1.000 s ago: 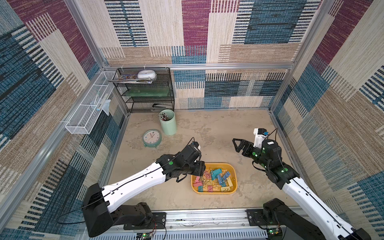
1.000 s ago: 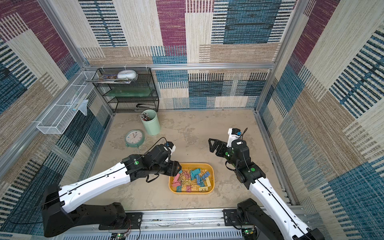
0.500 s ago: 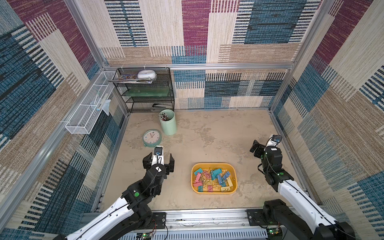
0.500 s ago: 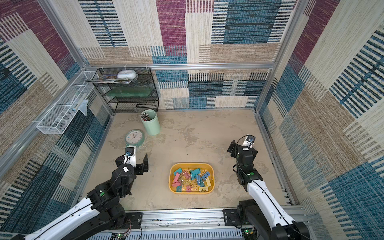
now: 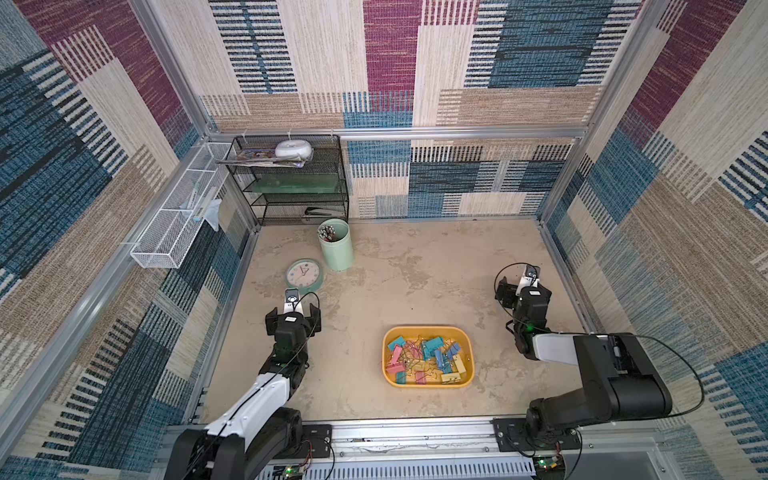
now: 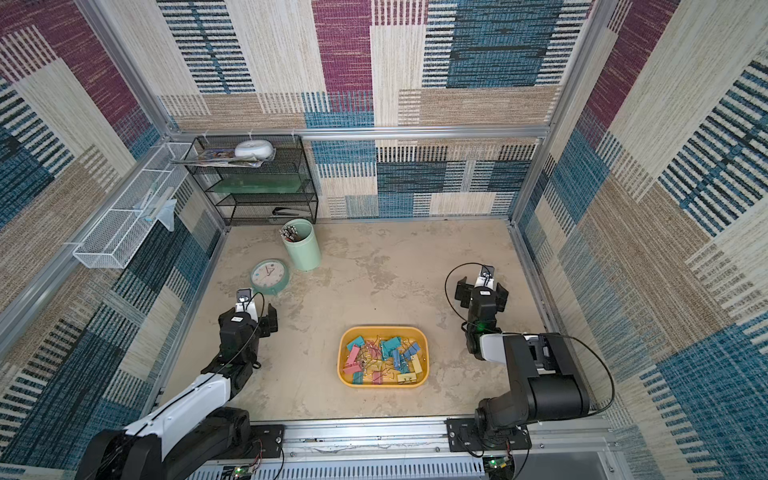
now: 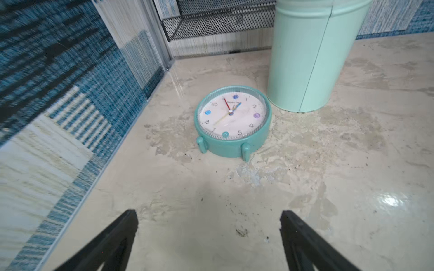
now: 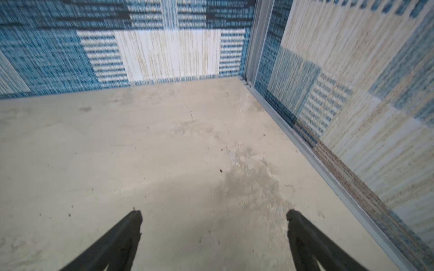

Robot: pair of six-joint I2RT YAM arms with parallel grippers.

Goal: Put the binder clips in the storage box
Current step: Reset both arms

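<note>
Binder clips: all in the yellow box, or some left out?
In. The binder clips lie piled inside the storage box; both top views show none loose on the table.

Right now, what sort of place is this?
Probably a robot test booth staged as a desk: patterned walls enclose a tabletop with two robot arms, a black mesh shelf, a teal clock.

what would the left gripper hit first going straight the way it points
Probably the teal clock, lying flat straight ahead of the left gripper; depending on its tilt, the table might come first.
</note>
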